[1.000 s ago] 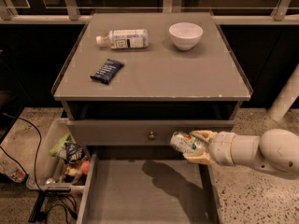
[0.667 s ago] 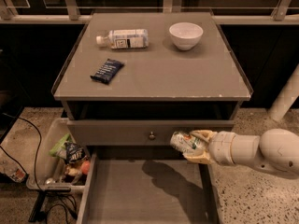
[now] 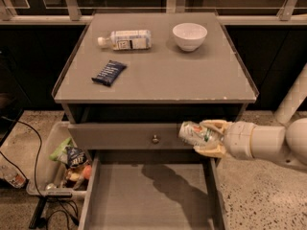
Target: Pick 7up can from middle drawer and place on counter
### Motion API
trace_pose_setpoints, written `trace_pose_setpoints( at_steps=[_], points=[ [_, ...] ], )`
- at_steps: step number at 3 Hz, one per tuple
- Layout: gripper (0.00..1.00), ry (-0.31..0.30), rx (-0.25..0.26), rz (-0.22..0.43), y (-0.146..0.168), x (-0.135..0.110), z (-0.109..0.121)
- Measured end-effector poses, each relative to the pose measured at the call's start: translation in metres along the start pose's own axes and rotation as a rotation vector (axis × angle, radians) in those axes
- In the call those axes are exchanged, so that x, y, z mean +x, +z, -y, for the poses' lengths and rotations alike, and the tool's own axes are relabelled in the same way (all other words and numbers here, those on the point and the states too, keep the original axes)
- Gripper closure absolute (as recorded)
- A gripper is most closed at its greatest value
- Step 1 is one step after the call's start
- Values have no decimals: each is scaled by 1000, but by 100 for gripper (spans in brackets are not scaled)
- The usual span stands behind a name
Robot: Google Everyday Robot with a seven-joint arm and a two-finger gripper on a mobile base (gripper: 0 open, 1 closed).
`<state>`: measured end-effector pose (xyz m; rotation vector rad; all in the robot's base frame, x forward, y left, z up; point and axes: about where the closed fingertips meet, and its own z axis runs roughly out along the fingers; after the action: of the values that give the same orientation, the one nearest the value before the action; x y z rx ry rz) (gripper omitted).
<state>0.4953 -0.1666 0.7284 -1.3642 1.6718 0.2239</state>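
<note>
The 7up can (image 3: pixel 195 133) is a small silvery can with green print and a red spot, lying on its side in my gripper (image 3: pixel 209 137). The gripper is shut on it, reaching in from the right, and holds it in the air in front of the upper drawer front (image 3: pixel 125 136), above the right side of the open middle drawer (image 3: pixel 148 195). The drawer's grey floor is bare, with the arm's shadow on it. The counter (image 3: pixel 163 71) is above and behind the can.
On the counter lie a white-labelled plastic bottle (image 3: pixel 125 39), a white bowl (image 3: pixel 190 35) and a dark blue snack packet (image 3: pixel 109 72). A clear bin (image 3: pixel 61 161) of packets stands on the floor at the left, with cables beside it.
</note>
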Motion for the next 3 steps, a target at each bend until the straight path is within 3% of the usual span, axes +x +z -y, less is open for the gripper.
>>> trace_pose_setpoints(
  at_steps=[2,3],
  points=[
    [100,-187,-6,138,-80,-100,49],
    [100,-222,52,168,-121,-136,97]
  ],
)
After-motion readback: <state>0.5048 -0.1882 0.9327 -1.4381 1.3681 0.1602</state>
